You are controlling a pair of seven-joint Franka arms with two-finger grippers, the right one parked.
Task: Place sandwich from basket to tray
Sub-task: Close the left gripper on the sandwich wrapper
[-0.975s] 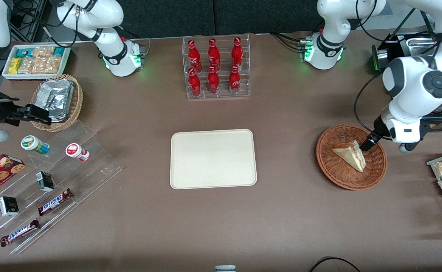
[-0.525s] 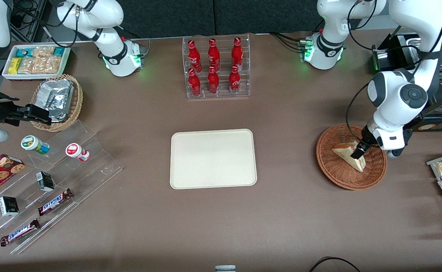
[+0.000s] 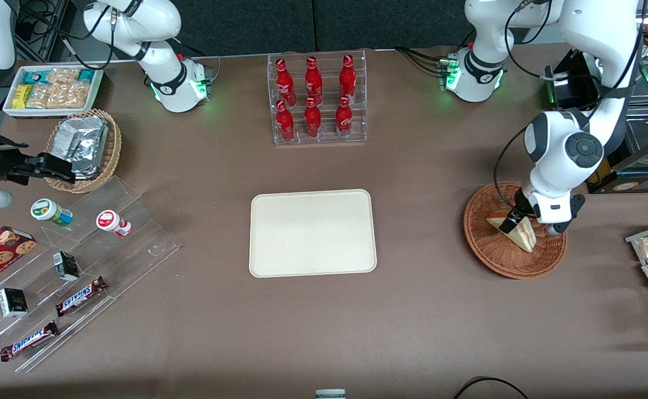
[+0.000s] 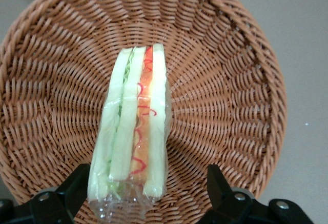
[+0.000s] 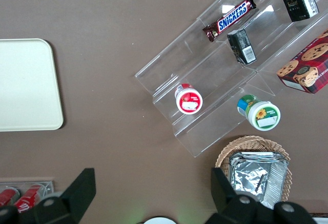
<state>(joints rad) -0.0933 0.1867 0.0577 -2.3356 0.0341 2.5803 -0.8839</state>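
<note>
Sandwich (image 4: 134,131) between open gripper (image 4: 143,196) fingers

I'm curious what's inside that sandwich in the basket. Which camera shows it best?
The left wrist view: the sandwich shows its red-orange, pale and green layers between the open gripper fingers. The front view shows a small wedge partly hidden by the arm; the right wrist view misses it.
</note>
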